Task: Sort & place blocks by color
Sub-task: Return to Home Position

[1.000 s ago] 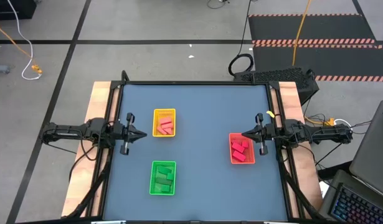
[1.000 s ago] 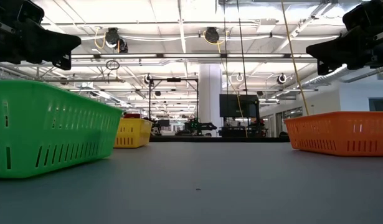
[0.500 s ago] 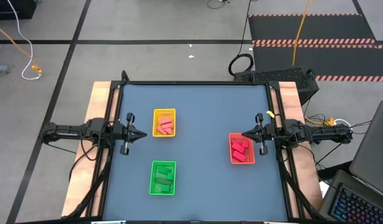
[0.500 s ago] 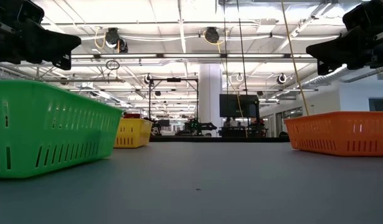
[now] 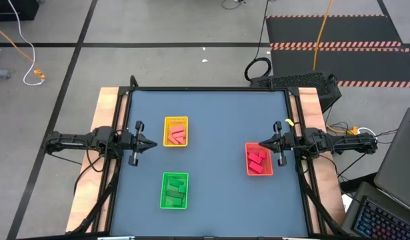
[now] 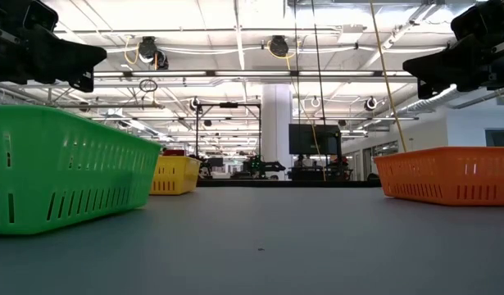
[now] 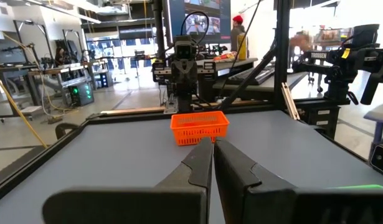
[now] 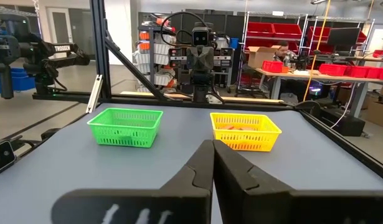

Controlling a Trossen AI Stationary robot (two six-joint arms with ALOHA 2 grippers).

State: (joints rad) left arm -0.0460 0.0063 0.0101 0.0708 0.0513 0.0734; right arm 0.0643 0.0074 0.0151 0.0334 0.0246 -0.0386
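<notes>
Now left pincer (image 5: pixel 153 144) and right pincer (image 5: pixel 262 144) hover closed.

Salmon-pink blocks (image 5: pixel 177 137) in yellow tray (image 5: pixel 176 119), centre-left; green blocks (image 5: pixel 173 192) in green tray (image 5: pixel 175 174), below; red blocks (image 5: pixel 257 161) in orange tray (image 5: pixel 260 175), centre-right.
</notes>
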